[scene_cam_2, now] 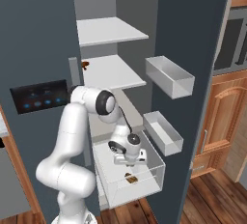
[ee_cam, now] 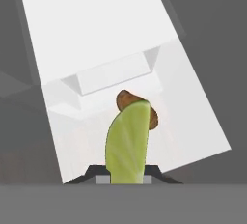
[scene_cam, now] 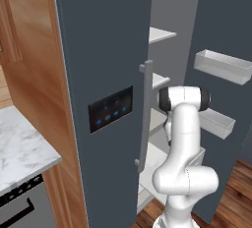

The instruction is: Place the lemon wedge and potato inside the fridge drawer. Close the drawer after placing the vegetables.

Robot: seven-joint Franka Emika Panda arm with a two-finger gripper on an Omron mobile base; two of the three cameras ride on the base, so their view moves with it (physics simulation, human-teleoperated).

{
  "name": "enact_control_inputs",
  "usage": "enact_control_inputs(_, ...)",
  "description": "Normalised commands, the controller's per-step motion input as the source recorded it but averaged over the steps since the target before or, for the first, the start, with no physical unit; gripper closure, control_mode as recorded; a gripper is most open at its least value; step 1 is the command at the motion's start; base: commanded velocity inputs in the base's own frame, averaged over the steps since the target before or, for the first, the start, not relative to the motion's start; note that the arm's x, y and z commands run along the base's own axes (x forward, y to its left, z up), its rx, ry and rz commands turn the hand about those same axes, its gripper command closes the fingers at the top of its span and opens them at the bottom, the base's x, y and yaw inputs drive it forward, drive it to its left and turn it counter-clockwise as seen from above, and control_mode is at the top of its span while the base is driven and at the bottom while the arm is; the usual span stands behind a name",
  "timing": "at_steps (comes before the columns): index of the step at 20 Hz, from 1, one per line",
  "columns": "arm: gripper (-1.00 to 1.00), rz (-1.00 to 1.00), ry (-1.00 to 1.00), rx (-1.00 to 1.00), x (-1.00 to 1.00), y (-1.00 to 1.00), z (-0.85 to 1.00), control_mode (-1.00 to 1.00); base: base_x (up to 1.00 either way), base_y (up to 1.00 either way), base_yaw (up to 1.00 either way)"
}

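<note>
At the centre of the hand view, the gripper [ee_cam: 126, 175] is pinching the lemon wedge [ee_cam: 126, 143], seemingly over the potato [ee_cam: 126, 98] lying in the drawer [ee_cam: 193, 107].

I see my white jointed arm [scene_cam_2: 72, 136] rising from its base, bending at a dark-capped elbow (roughly at mid-height in the right base view), then folding forward and down. The wrist points steeply downward, carrying the small two-finger gripper [scene_cam_2: 126, 161] low in front of the arm. From the left base view I see the arm's back: a bulbous shoulder, an upright white link, the dark elbow on top. In the hand view, the dark fingertips [ee_cam: 94, 172] are clamped on a yellow-green lemon wedge [ee_cam: 126, 143].
</note>
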Motion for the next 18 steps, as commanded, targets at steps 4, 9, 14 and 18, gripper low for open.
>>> enact_control_inputs(4,1.0,0.0,0.05,0.0,0.42,0.0,-0.24,-1.0,0.0,0.0,0.0)
enact_control_inputs(9,1.0,0.0,0.06,0.0,0.43,-0.02,-0.15,-1.0,0.0,0.0,0.0)
enact_control_inputs(14,1.0,0.0,0.07,0.0,0.48,-0.15,-0.12,-1.0,0.0,0.0,0.0)
enact_control_inputs(18,1.0,0.0,0.06,0.0,0.42,-0.18,-0.24,-1.0,0.0,0.0,0.0)
